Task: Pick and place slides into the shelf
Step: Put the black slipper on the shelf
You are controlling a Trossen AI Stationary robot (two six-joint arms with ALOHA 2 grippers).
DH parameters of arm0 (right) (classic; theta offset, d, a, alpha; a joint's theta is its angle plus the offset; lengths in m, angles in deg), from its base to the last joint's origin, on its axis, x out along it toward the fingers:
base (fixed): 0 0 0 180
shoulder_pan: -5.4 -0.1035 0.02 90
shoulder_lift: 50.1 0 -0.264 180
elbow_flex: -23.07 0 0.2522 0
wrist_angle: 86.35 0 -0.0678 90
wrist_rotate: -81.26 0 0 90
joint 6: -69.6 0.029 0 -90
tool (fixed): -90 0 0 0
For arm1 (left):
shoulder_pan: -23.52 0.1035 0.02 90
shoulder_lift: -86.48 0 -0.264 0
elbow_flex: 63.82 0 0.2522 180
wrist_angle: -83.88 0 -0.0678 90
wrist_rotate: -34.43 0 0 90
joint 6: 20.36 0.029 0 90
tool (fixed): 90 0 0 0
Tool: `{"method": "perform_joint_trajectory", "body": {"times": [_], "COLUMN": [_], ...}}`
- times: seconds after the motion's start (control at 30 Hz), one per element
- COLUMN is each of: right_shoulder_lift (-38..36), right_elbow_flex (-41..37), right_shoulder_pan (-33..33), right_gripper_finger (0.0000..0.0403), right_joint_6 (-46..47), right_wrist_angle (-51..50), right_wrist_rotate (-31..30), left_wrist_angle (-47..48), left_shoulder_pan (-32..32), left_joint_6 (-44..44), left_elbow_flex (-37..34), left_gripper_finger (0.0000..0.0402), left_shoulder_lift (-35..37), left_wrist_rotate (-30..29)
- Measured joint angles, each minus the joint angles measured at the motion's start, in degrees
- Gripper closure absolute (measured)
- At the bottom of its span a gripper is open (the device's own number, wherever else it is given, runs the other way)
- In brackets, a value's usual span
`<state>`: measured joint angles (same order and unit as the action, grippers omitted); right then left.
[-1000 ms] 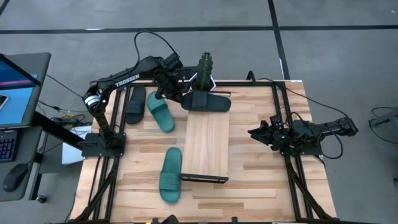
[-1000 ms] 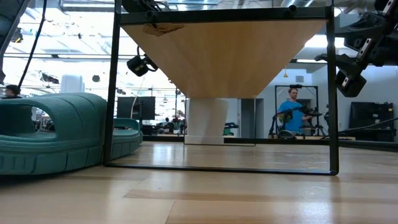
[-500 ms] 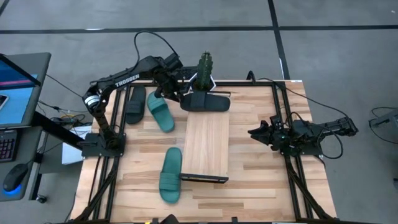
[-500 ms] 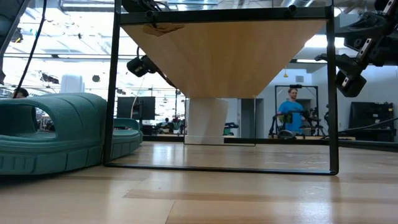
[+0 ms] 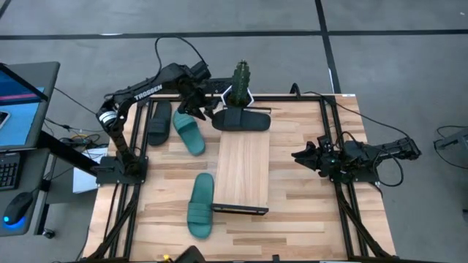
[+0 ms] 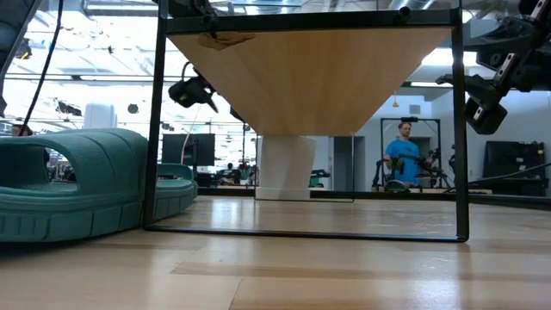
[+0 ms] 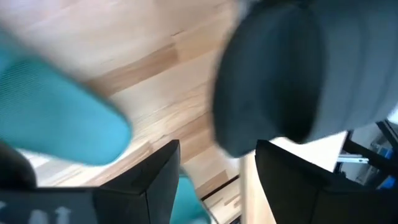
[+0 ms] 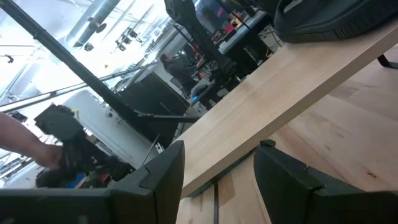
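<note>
A black slide (image 5: 241, 119) lies crosswise on the far end of the shelf (image 5: 243, 172), a light-wood plank raised on a black frame. My left gripper (image 5: 198, 111) stands open just left of that slide's end, touching nothing; in its wrist view the black slide (image 7: 292, 74) and a teal slide (image 7: 56, 118) lie beyond the open gripper (image 7: 217, 180). Another black slide (image 5: 159, 122) and the teal slide (image 5: 189, 130) rest on the table at the far left. A second teal slide (image 5: 200, 205) lies left of the shelf's near end. My right gripper (image 5: 298, 155) waits open at the table's right.
A potted cactus (image 5: 240, 82) stands at the table's far edge, just behind the black slide. Black frame rails (image 5: 333, 131) run along both table sides. In the low view the near teal slide (image 6: 69, 185) fills the left, and a person (image 6: 403, 159) stands far behind.
My left gripper has opened and let go of the black slide's left end. The slide stays where it was, across the shelf's far end.
</note>
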<state>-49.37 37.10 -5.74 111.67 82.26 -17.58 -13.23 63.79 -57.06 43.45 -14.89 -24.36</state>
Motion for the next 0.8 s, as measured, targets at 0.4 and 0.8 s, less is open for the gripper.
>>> {"method": "perform_joint_trajectory", "body": {"times": [0.4,0.8], "right_shoulder_lift": [0.0,0.0], "right_elbow_flex": [0.0,0.0], "right_shoulder_pan": [0.0,0.0], "right_gripper_finger": [0.0225,0.0225], "right_joint_6": [-1.8,-2.1], "right_wrist_angle": [0.2,-0.3], "right_wrist_rotate": [1.5,1.6], "left_wrist_angle": [21.1,20.8], "left_shoulder_pan": [7.5,6.2], "left_joint_6": [34.9,43.4], "left_elbow_flex": [8.2,7.9], "left_gripper_finger": [0.0203,0.0203], "left_shoulder_lift": [0.6,3.1], "left_wrist_rotate": [-11.2,-17.2]}}
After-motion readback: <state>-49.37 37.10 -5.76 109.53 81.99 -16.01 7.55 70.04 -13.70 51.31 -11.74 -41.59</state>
